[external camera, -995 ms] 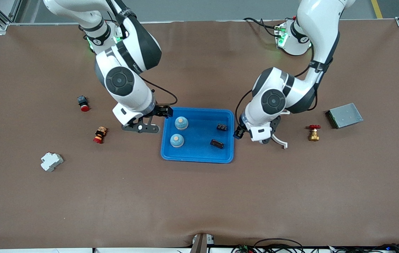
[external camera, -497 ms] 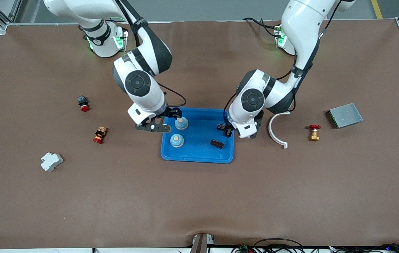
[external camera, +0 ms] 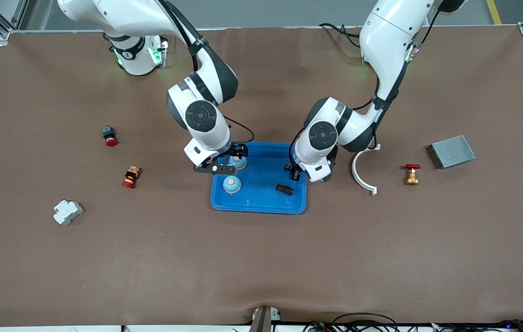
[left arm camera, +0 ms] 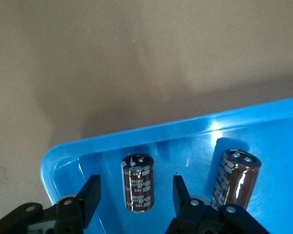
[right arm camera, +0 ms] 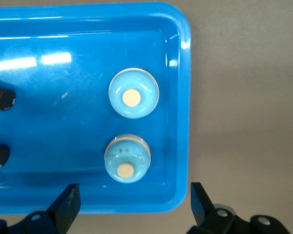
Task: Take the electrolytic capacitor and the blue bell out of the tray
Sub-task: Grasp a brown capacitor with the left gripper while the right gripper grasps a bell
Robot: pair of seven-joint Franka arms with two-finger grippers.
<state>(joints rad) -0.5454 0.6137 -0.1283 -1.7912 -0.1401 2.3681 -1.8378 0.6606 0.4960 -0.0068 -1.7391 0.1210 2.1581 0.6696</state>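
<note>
Grippers of two Franka arms hang over a blue tray (external camera: 261, 205) at mid-table. The left gripper (left arm camera: 134, 195) is low over the tray's end toward the left arm, its fingers (left arm camera: 90, 195) parted on either side of a brown capacitor (left arm camera: 138, 183) lying on the tray floor, clear of it on both sides and gripping nothing. A second capacitor (left arm camera: 236, 179) lies just beside the first, nearer the front camera in the front view. The right gripper (right arm camera: 134, 202) hovers over the tray's other end, jaws spread wide and empty, above two pale blue bells (right arm camera: 134, 99) that sit side by side near the tray wall; the bell (right arm camera: 127, 158) farther from the front camera lies below its fingertips.

Loose parts dot the brown table (external camera: 261, 258). Toward the left arm's end lie a white curved strip (external camera: 362, 175), a brass valve with a red handle (external camera: 411, 174) and a grey metal box (external camera: 451, 151). Toward the right arm's end lie two red push-buttons (external camera: 109, 135), (external camera: 130, 177) and a white circuit breaker (external camera: 67, 212).
</note>
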